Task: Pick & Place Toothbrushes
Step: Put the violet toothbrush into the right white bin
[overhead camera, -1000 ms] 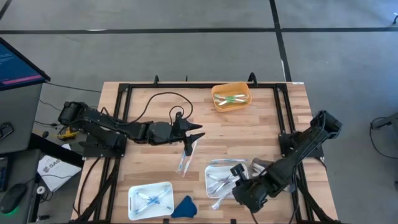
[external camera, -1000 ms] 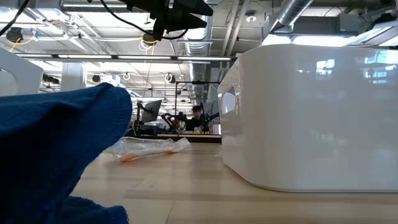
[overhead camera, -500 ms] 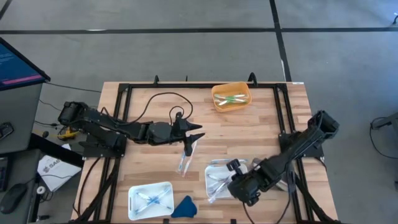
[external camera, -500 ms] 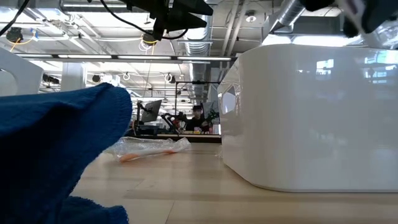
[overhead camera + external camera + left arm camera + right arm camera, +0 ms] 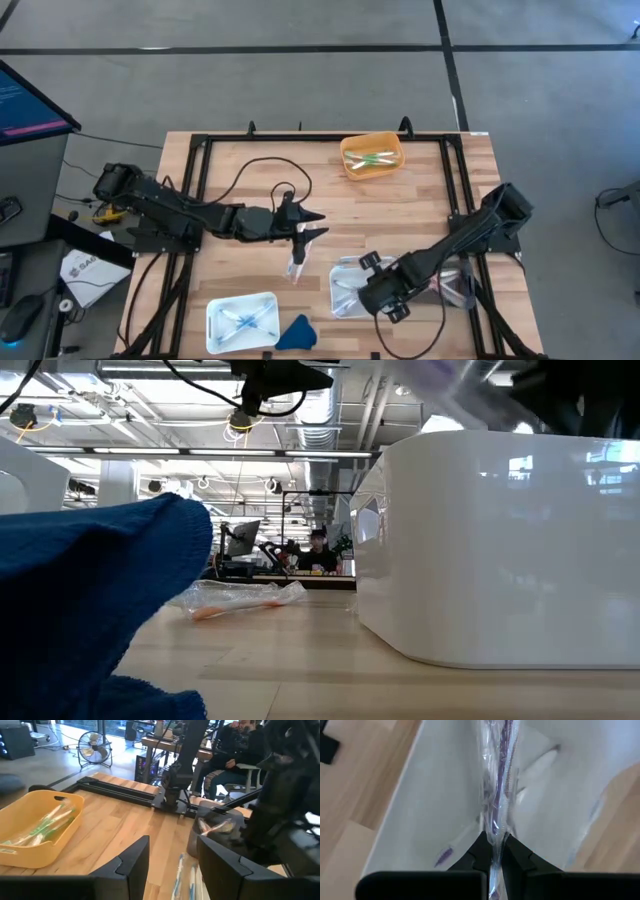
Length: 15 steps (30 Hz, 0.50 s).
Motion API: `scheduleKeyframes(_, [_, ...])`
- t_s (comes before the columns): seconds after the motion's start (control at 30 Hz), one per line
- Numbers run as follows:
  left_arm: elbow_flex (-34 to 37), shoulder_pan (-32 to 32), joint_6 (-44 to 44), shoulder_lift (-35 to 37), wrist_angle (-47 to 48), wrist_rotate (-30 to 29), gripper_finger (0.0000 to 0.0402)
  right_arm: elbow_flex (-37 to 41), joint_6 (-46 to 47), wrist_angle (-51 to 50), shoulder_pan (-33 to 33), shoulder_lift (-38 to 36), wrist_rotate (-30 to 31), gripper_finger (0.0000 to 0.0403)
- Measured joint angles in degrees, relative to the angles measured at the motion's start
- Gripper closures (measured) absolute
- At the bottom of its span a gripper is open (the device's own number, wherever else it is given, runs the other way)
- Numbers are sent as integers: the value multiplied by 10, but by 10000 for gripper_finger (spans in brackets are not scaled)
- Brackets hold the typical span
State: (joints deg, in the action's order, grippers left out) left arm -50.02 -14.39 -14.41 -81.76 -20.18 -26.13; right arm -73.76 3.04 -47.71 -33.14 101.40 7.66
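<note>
My right gripper (image 5: pixel 362 296) points steeply down over the white tray (image 5: pixel 340 272) near the table's front, shut on a purple toothbrush in a clear wrapper (image 5: pixel 496 795). More wrapped toothbrushes lie in that tray. My left gripper (image 5: pixel 312 226) hovers open at mid-table, pointing almost level toward the right. Just on its near side, another wrapped toothbrush (image 5: pixel 297 258) lies flat on the wood, and it shows below the fingers in the left wrist view (image 5: pixel 182 879). The low view shows that toothbrush (image 5: pixel 235 600) to the left of the tray's tall white wall (image 5: pixel 500 540). My right gripper pinches one end of the clear wrapper (image 5: pixel 494 840) between its two fingers (image 5: pixel 481 854), from above, fingers slanting down. The toothbrush runs on in line with the fingers, down into the white tray. Whether its far end touches the tray's floor I cannot tell.
A yellow tray (image 5: pixel 347 170) with green toothbrushes stands at the far middle of the table. A second white tray (image 5: pixel 214 309) with blue ones sits at the front left, and a blue cloth lump (image 5: pixel 295 333) lies beside it. A black frame (image 5: pixel 200 150) rims the table.
My right gripper has gone toward the table's far edge and down, tipping steeper, carrying the wrapped toothbrush from the tray's near side to over its middle. It has stayed shut.
</note>
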Motion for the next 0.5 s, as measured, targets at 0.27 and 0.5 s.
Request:
scheduleKeyframes(0.27, [0,-1,0,0,0,-1,245,0,13,-12,21,11,-19,385])
scheduleKeyframes(0.5, [0,-4,0,0,0,-2,245,0,15,-22,17,11,-18,388])
